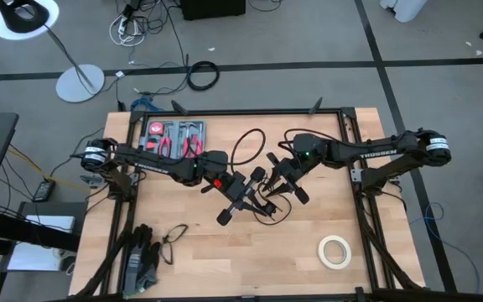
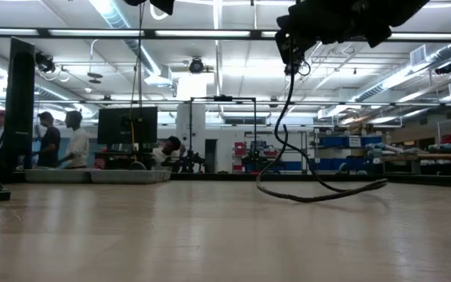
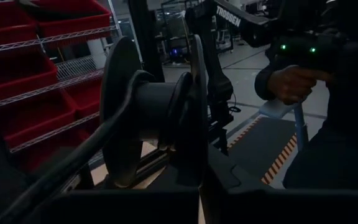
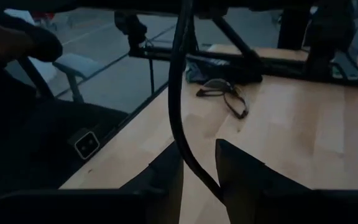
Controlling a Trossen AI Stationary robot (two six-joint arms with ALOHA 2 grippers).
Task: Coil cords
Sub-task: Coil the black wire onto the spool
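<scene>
Cord [image 4: 178, 106] (thin, black) runs down between the right gripper [image 4: 199, 163] fingers, which are closing on it above mid-table; its slack trails on the table [image 1: 225, 260]. Left gripper [image 1: 240, 200] is closed alongside, holding a spool [image 3: 148, 115].

The high view looks straight down on the whole table [image 1: 183, 252], the low view looks level across its top from the edge, each wrist view sits close behind its own fingers, and the cord [image 2: 319, 188] in the frame centre appears in both wide views.
</scene>
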